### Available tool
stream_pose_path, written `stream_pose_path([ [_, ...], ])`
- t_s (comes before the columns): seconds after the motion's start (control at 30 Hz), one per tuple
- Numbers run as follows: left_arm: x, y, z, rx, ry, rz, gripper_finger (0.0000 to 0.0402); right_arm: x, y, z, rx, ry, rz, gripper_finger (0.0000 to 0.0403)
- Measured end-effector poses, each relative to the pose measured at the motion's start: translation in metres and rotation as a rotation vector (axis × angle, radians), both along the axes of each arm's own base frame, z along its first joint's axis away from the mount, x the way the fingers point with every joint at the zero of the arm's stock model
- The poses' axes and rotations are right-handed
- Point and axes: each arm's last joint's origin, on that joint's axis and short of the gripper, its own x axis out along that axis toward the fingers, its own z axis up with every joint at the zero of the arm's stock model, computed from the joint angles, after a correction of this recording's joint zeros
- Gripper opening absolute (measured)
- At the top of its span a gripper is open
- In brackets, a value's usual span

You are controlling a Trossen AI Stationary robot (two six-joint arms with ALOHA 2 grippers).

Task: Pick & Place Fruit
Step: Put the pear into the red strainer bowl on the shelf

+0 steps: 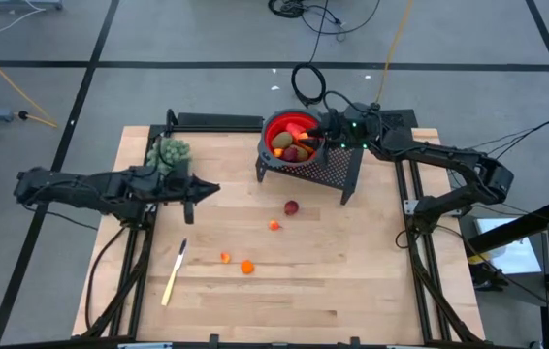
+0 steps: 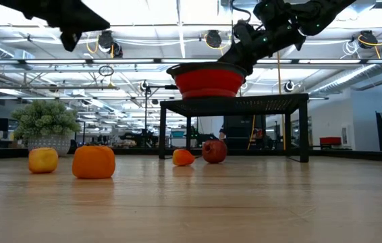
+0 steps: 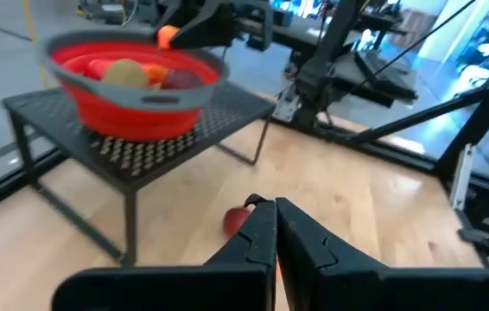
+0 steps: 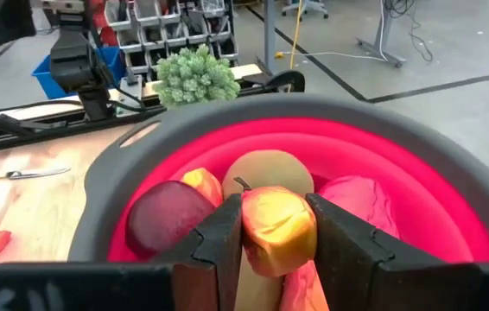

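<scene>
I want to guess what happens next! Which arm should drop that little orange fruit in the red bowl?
The right arm. Its tool already pinches the orange fruit right over the red bowl. The left tool is shut, empty, and away from the bowl.

Two dark, jointed robot arms
Matte black links throughout; right arm (image 1: 449, 160) shows small green lights and trailing cables; blocky black stepped fingers (image 3: 253, 242).

left hand (image 1: 209, 190): fingers pressed together, arm reaching toward 3 o'clock | right hand (image 4: 275, 226): fingers clamped, arm reaching toward 9 o'clock
</scene>
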Motion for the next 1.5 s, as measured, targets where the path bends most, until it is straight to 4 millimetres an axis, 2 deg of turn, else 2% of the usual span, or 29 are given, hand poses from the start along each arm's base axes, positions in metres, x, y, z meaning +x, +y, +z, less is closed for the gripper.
stream_pose_path([
  [0.3,-0.020,0.002,0.000,0.014,0.027,0.039,0.0004,-0.001,0.001,-0.004,0.028,0.039,0.000,0.0115],
  [0.73,-0.021,0.002,-0.002,0.032,0.051,0.035,0.0005,-0.001,0.001,-0.005,0.030,0.042,0.000,0.0116],
  [1.07,-0.021,0.002,-0.002,0.037,0.051,0.034,0.0004,-0.001,0.001,-0.005,0.030,0.042,0.000,0.0171],
  [1.2,-0.021,0.002,-0.002,0.037,0.051,0.034,0.0014,-0.001,0.001,-0.002,0.015,0.015,0.002,0.0178],
  [1.33,-0.021,0.002,-0.001,0.032,0.048,0.034,0.0005,-0.003,0.004,0.009,0.009,-0.038,0.001,0.0153],
  [1.5,-0.021,0.002,-0.001,0.018,0.045,0.036,0.0009,-0.007,0.020,0.023,-0.022,-0.075,0.042,0.0083],
])
